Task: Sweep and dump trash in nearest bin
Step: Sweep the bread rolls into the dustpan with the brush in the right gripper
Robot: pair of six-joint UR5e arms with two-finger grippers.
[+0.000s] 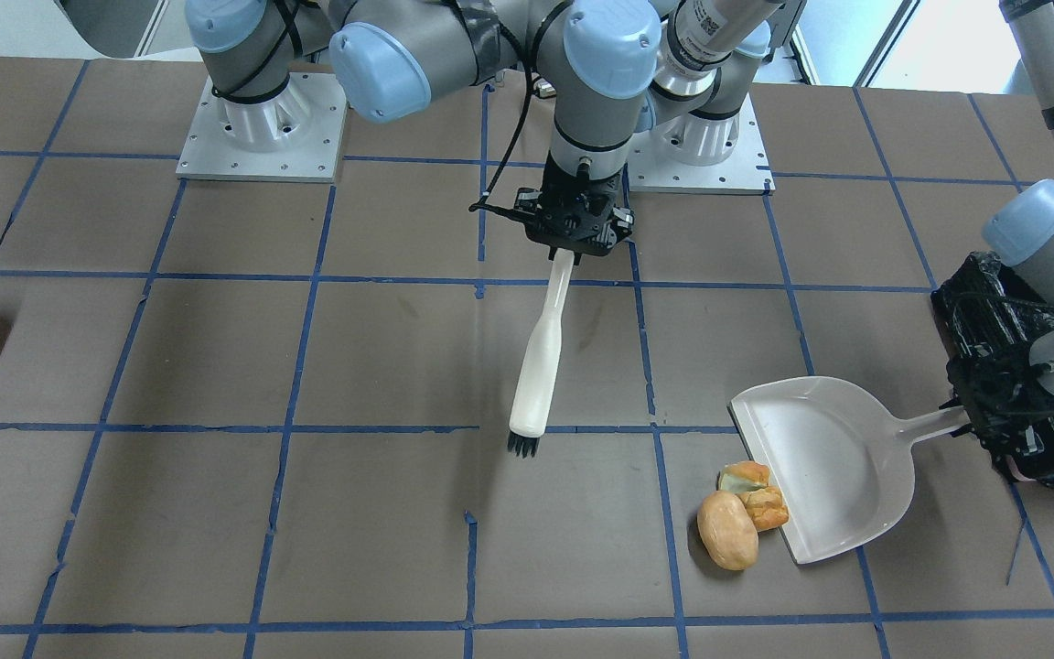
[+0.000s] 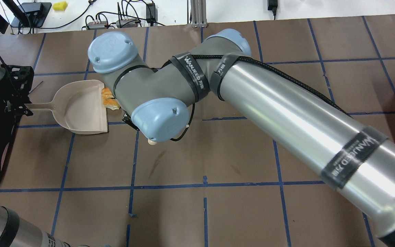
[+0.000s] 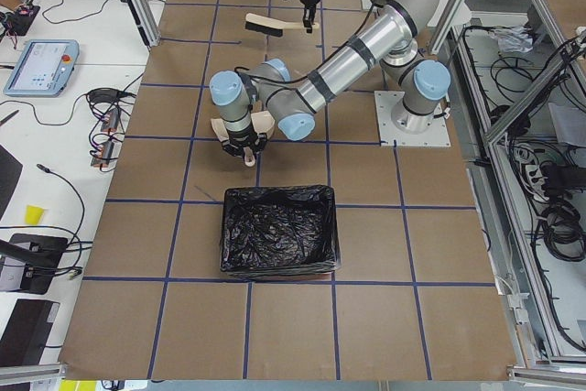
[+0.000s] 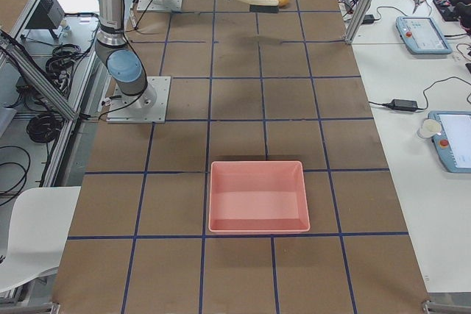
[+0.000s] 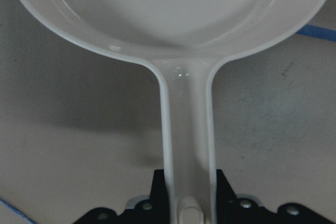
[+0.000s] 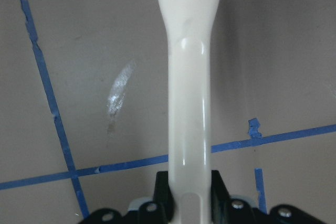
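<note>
Right gripper (image 1: 573, 249) clamps brush (image 1: 538, 371) | left gripper (image 2: 25, 106) clamps dustpan (image 1: 833, 467) | trash (image 1: 730, 531) at 8 o'clock lip, unswept | bin (image 3: 279, 231) dump pending

Blue-gridded brown table (image 1: 216, 366) — white brush (image 1: 538, 366), beige dustpan (image 1: 838, 458), tan-and-orange trash (image 1: 728, 531), glossy black bin (image 3: 279, 231).

Only legible text: "WANJEED", white on black cable straps round the right arm (image 2: 286, 113), one strap by the wrist (image 2: 193, 72), one on the silver tube (image 2: 353, 154); other labels unreadable
</note>
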